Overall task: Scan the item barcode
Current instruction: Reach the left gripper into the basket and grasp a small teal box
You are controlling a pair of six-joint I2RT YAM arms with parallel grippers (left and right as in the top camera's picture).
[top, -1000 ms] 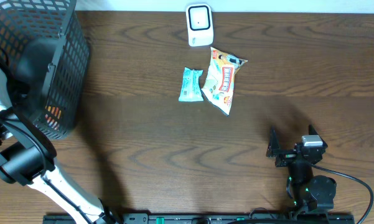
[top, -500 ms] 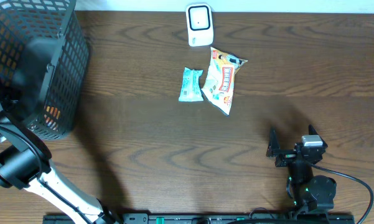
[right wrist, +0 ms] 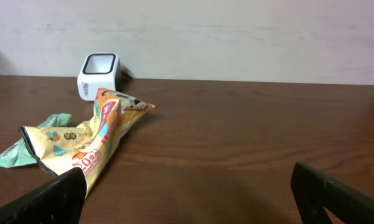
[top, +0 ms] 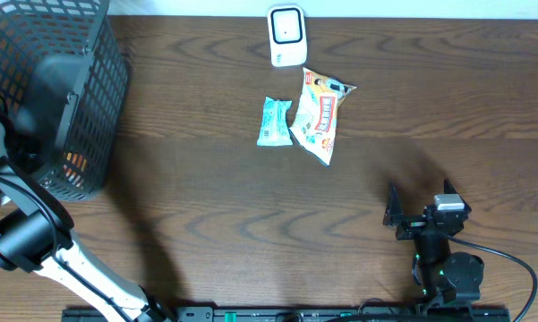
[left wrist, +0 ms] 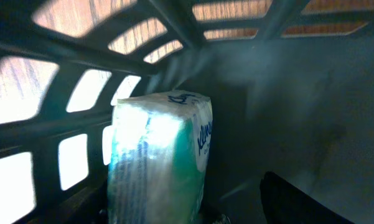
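Tissue pack (left wrist: 158, 155) stands upright right in front of the left tool (left wrist: 193, 210), between its parted jaws inside the basket (left wrist: 62, 56), and doesn't look clamped.

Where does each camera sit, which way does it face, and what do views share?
Overhead: above the table, looking straight down on basket, scanner, snack bag, teal packet; left arm and right arm show.
Left wrist: inside the basket, facing a tissue pack by the mesh; one dark finger shows lower right.
Right wrist: low over the table, facing scanner and wall; two spread fingers fill the bottom corners.
Shared: overhead and right wrist both show scanner, snack bag, teal packet.
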